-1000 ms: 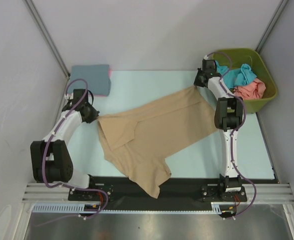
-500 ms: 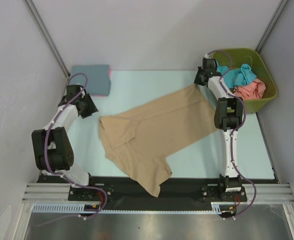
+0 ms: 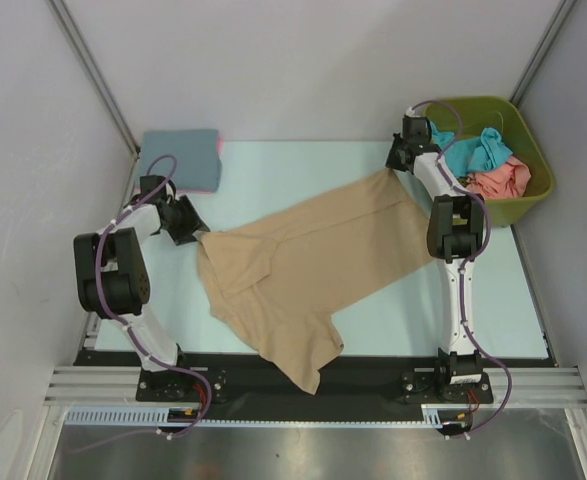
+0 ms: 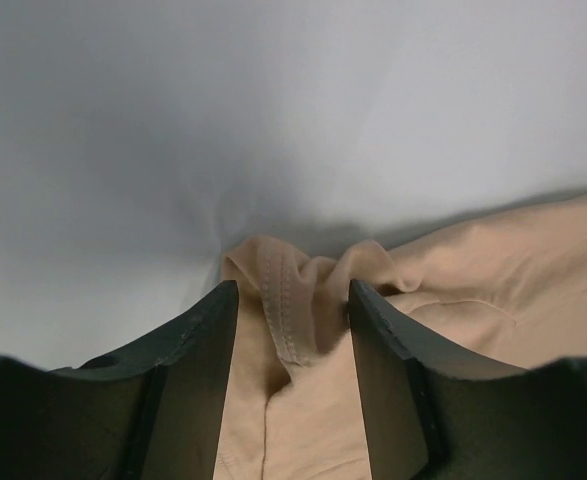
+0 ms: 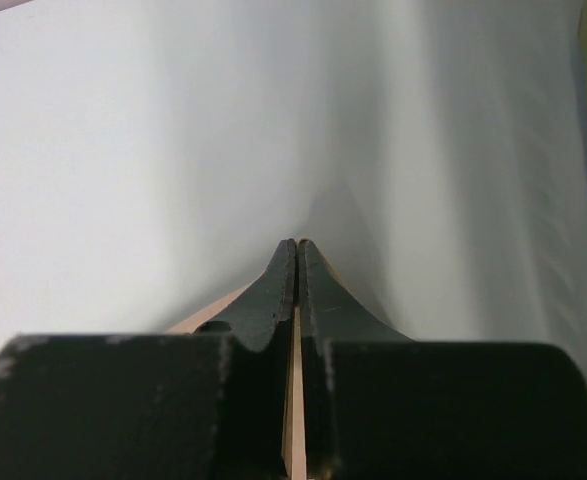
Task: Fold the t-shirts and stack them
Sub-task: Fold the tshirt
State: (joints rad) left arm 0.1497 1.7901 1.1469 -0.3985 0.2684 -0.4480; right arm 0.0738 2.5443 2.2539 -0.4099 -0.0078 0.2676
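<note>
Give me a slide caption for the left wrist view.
Left gripper open, jaws either side of a bunched, stitched edge of the tan t-shirt.

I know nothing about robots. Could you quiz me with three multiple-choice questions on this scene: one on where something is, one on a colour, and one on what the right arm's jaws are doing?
1. Where does the olive-green plastic bin stand?
A. far right corner
B. far left corner
C. between the arm bases

2. What colour is the short-sleeved cloth t-shirt spread on the pale table?
A. black
B. tan
C. yellow

3. How do the right arm's jaws stand?
A. wide open over the bin
B. shut on the t-shirt's edge
C. shut on nothing

Answers: 1 A, the top view shows it at the far right. 2 B, the cloth is plainly tan. 3 B, the right wrist view shows tan cloth pinched between closed jaws.
</note>
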